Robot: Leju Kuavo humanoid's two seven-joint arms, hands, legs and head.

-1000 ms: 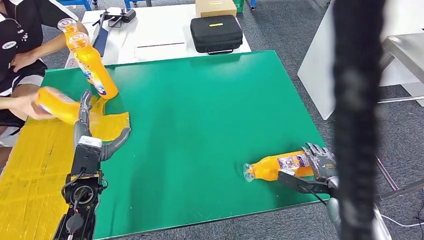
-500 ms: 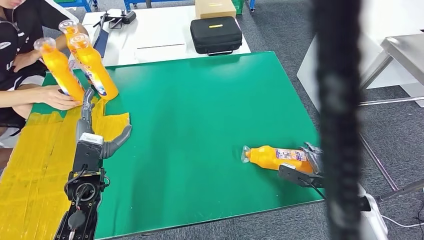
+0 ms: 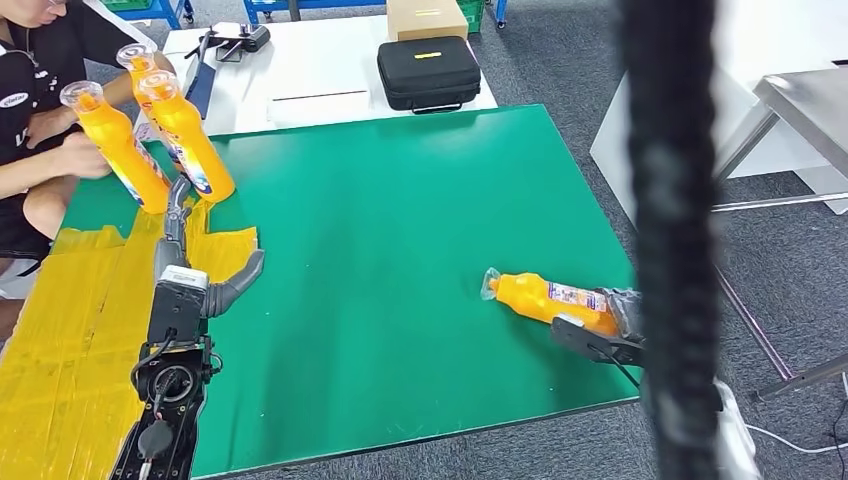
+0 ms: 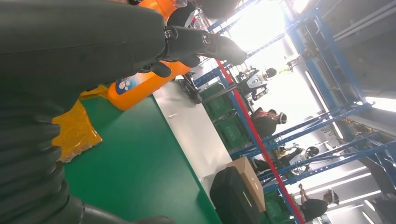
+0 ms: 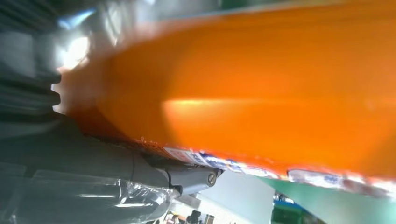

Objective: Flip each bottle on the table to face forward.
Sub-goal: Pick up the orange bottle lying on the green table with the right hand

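Observation:
An orange bottle (image 3: 545,298) lies on its side near the green table's right front corner, its clear cap pointing left. My right hand (image 3: 612,328) grips its base end; up close the orange bottle (image 5: 261,88) lies against that hand (image 5: 116,172). Three more orange bottles stand upright at the far left: one with a blue label (image 3: 188,142), one (image 3: 115,148) held by a person's hand (image 3: 82,158), and one (image 3: 135,58) behind them. My left hand (image 3: 195,250) is open, its fingers (image 4: 205,44) stretched out beside the blue-labelled bottle (image 4: 140,86).
The green table (image 3: 400,230) has yellow tape (image 3: 70,330) over its left part. A person (image 3: 30,90) sits at the far left. A black case (image 3: 428,70) and a cardboard box (image 3: 427,17) rest on the white table behind. A blurred black strip (image 3: 668,240) crosses the right of the head view.
The person has stood their bottle upright beside the others. My right hand has swung the lying bottle so that its cap end points further from me. My left hand has stayed put.

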